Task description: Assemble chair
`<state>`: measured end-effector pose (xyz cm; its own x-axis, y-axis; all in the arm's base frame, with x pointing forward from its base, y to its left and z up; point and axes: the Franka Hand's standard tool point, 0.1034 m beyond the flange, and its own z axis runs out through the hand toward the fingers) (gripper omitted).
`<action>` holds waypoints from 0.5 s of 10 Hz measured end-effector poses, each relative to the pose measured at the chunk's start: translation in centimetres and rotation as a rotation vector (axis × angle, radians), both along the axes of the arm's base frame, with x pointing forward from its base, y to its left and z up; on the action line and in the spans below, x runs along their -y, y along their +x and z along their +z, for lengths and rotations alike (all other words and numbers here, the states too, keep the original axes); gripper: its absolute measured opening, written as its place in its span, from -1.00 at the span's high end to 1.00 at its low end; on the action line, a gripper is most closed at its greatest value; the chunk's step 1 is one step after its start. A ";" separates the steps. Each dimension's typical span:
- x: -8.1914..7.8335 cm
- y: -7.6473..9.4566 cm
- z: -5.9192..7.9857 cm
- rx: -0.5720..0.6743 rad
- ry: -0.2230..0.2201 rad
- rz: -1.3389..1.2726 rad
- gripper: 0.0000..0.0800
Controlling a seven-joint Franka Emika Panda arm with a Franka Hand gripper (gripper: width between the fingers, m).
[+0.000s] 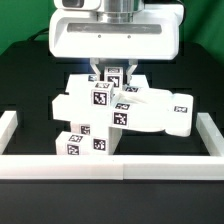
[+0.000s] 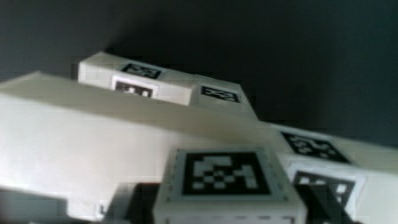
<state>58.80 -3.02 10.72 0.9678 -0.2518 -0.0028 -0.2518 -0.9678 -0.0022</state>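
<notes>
The chair is in white tagged parts. Several slabs and blocks lie joined in a tilted cluster (image 1: 120, 110) on the dark table, with a lower tagged piece (image 1: 85, 142) in front. My gripper (image 1: 112, 76) hangs straight above the cluster, shut on a small upright tagged block (image 1: 113, 74) that touches the top of it. In the wrist view that block (image 2: 222, 178) fills the space between my dark fingers (image 2: 146, 205). Beyond it lie a long white slab (image 2: 107, 120) and a tagged part (image 2: 169, 82).
A low white border wall runs along the front (image 1: 110, 165) and up both sides (image 1: 8, 128). The big white arm housing (image 1: 112, 35) hangs over the back of the scene. The table surface is dark.
</notes>
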 end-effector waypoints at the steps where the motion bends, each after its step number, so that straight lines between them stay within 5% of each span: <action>1: 0.0 0.0 0.0 0.001 0.008 -0.101 0.33; 5: 0.1 0.1 -0.1 -0.005 0.014 -0.518 0.32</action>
